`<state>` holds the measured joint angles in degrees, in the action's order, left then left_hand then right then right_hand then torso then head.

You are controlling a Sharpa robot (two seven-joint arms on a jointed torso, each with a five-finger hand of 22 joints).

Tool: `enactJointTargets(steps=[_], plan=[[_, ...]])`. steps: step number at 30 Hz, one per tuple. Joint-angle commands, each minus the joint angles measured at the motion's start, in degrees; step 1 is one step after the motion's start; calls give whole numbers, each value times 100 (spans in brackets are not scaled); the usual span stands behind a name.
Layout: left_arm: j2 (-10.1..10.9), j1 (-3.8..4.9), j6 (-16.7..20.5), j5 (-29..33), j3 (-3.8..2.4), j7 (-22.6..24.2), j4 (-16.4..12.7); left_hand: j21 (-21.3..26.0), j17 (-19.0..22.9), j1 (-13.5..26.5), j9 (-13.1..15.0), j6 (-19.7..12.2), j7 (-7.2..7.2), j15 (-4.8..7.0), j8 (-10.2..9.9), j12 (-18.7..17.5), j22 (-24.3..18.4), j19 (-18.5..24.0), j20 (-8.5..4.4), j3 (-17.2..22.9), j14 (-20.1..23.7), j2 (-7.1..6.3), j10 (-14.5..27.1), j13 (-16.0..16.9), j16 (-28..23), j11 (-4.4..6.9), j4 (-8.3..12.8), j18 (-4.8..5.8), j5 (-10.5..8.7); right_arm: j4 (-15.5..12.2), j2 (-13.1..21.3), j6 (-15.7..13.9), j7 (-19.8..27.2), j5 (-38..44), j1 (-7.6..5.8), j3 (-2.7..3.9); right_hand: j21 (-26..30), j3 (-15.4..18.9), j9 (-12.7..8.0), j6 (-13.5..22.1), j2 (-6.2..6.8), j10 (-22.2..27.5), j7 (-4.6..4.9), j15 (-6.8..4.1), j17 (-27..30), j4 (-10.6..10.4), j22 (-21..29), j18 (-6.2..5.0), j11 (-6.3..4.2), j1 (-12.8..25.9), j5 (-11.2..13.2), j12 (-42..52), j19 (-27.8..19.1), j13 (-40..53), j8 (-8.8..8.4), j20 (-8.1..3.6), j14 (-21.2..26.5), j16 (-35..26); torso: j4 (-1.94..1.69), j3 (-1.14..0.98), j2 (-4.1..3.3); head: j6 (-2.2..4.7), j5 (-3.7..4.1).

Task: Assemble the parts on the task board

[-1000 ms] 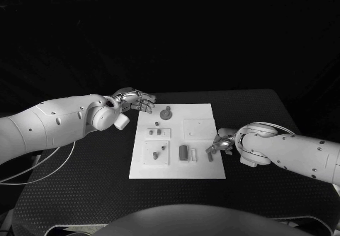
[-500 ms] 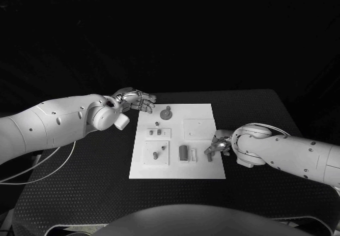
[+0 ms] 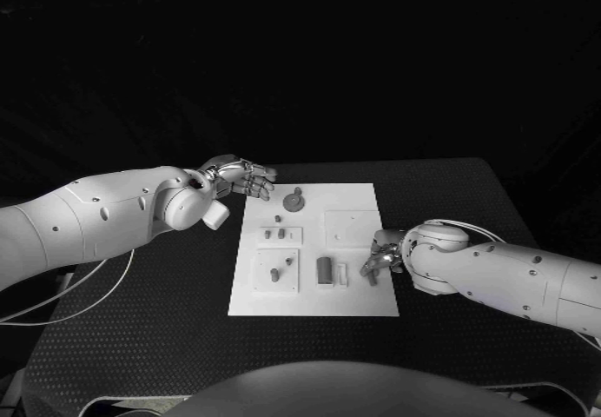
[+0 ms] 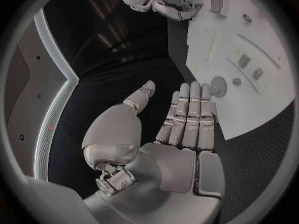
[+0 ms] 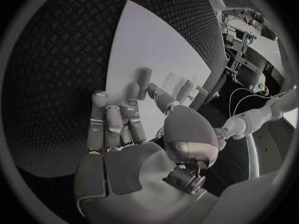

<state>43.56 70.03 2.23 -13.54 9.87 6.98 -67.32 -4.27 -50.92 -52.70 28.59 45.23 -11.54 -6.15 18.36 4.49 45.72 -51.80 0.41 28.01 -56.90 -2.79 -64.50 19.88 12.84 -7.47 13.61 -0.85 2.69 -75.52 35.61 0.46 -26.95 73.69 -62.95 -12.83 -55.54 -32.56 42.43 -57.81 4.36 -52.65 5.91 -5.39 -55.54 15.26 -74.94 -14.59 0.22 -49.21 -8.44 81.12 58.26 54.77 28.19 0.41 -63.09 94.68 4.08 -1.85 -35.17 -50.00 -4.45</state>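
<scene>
Right hand [image 3: 383, 258] pinching small grey cylindrical peg [image 5: 144, 76] at fingertips above white task board [image 3: 357, 300]; risking slip, misaligned insertion. Left hand [image 3: 241, 177] hovering, fingers together, holding nothing.

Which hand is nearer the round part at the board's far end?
Left. The left hand hovers just beside the round part; the right hand is at the board's near right edge.

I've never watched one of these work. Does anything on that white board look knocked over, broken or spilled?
Nothing stands out. The flat white task board lies square on the black table, and the small grey parts sit tidily on it, with nothing spilled.
</scene>
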Motion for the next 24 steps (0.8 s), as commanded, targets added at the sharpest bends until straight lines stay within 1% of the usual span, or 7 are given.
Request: enactJointTargets(steps=[1,8,12,14,16,17,24], plan=[[-10,6,-99,-10,-4,29,-15,14,-8,55,-5,-17,7,-7,1,-18,-9,36,14,7,-20,-16,28,5,-21,-14,-40,19,12,-24,-64,511,-85,477,201,-127,37,-34,-238,19,0,4,10,-1,8,83,-60,-41,-25,-125,-5,-8,36,9,-1157,2,-7,32,8,-3,1,0,-5],[-6,7,-97,-11,-4,29,-24,15,-9,57,-5,-17,7,-8,2,-19,-9,37,14,7,-19,-16,29,5,-23,-14,-42,19,12,-56,-63,589,-104,633,208,-127,52,-69,-224,14,6,3,12,5,29,134,-75,-41,-22,-388,-1,-23,29,24,-1175,16,18,31,6,-1,1,0,5],[2,7,-93,-12,-4,25,-29,15,-9,56,-5,-17,7,-8,2,-19,-10,38,14,7,-19,-16,29,5,-24,-14,-42,19,12,-81,-31,399,-38,426,209,-127,56,-57,-231,14,-198,0,9,8,29,150,-91,-41,-25,-560,2,-34,7,31,-1200,26,24,32,7,-3,-1,0,6],[2,7,-86,-19,-4,22,-26,15,-9,56,-5,-17,7,-8,2,-19,-10,38,14,7,-19,-17,29,4,-24,-14,-42,19,12,-89,-8,249,26,163,209,-127,58,-36,-245,2,-384,-10,7,10,28,139,-95,-41,-27,-570,3,-42,0,30,-1215,40,23,31,8,-4,1,0,4],[5,7,-90,-20,-4,22,-28,15,-9,55,-5,-18,7,-8,2,-19,-10,38,14,7,-19,-16,30,4,-25,-14,-42,19,12,-114,33,76,90,-120,208,-126,63,-10,-265,-9,-719,-26,6,11,22,144,-94,-41,-28,-470,2,-51,-4,26,-1233,57,12,29,9,-3,1,0,7],[5,7,-90,-20,-4,22,-28,15,-10,55,-5,-18,7,-8,2,-19,-10,38,14,8,-19,-16,30,4,-25,-14,-42,18,13,-134,62,-18,113,-285,206,-126,62,-15,-271,-13,-780,-32,4,10,16,154,-97,-41,-31,-480,-2,-52,-7,26,-1238,53,6,29,10,-3,0,0,7],[5,7,-92,-28,-4,19,-25,15,-11,52,-5,-18,7,-8,2,-19,-10,39,14,8,-19,-17,30,4,-26,-13,-41,18,12,-279,205,-576,168,-1360,51,-126,38,-10,-280,-77,-873,-73,-17,-2,-82,165,-107,-41,-50,-537,-3,-42,8,30,-1227,32,-94,24,11,-7,1,0,8]])
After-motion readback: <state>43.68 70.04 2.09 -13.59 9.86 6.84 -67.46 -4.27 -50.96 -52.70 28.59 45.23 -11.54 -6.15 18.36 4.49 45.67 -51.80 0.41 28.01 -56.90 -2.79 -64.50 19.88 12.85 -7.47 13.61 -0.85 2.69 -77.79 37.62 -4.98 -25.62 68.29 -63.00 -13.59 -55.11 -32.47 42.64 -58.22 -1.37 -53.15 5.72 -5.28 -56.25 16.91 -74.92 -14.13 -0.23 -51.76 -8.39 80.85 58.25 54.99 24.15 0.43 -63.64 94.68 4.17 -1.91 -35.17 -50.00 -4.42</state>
